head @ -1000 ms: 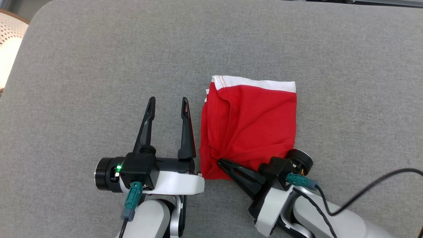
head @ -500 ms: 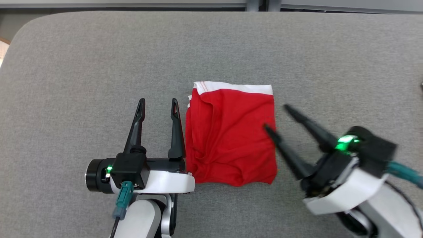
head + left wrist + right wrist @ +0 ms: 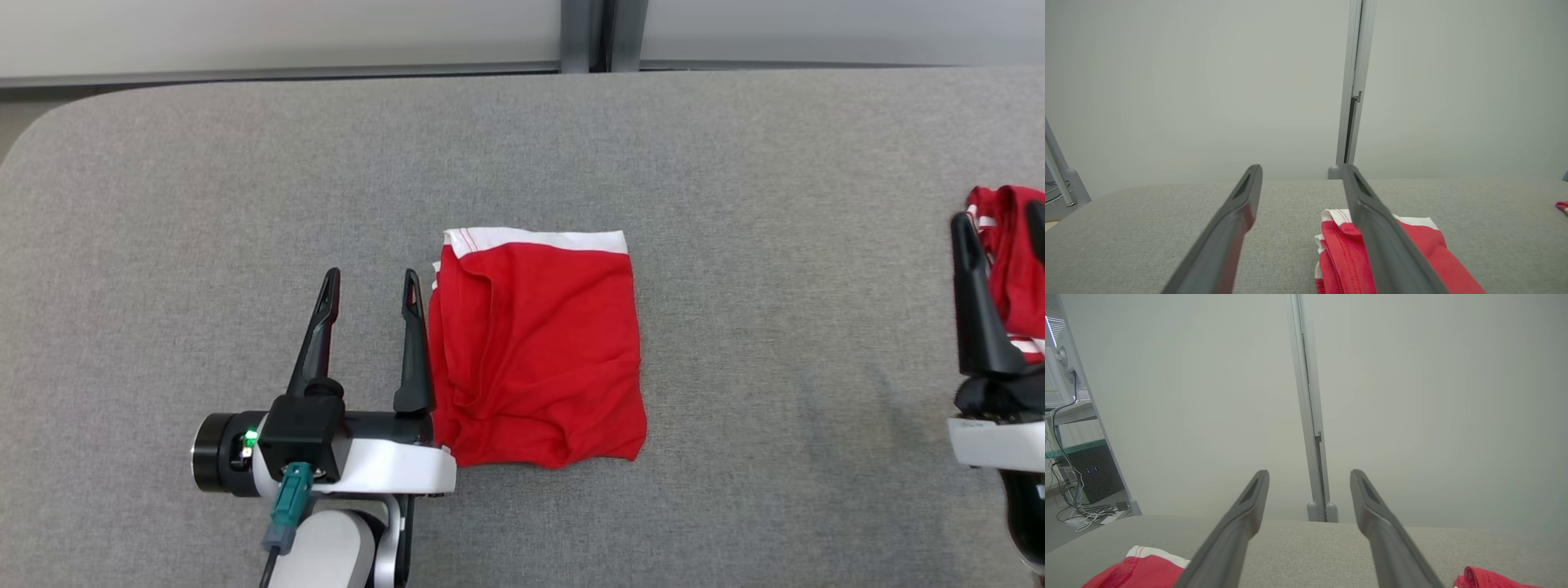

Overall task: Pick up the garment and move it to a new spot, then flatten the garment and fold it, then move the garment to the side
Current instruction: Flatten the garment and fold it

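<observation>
The garment (image 3: pixel 535 351) is red with a white band along its far edge and lies folded into a rough square in the middle of the grey padded surface (image 3: pixel 735 163). My left gripper (image 3: pixel 369 282) stands open just to its left, its right finger alongside the cloth's edge, with nothing between the fingers. The left wrist view shows the same garment (image 3: pixel 1425 245) behind the right finger of that open gripper (image 3: pixel 1302 169). At the right edge of the head view, well clear of the garment, my right gripper (image 3: pixel 1000 220) is open and empty. Its wrist view has the garment (image 3: pixel 1139 567) at lower left.
Another red and white cloth (image 3: pixel 1012 278) lies bunched at the far right edge, just behind my right gripper, and appears in the right wrist view (image 3: pixel 1490 577) too. A pale wall with a grey post (image 3: pixel 592 33) runs behind the surface.
My right gripper let go of the garment's near corner, opened and swung away to the right edge. The head camera tilted up. The left gripper held still.
</observation>
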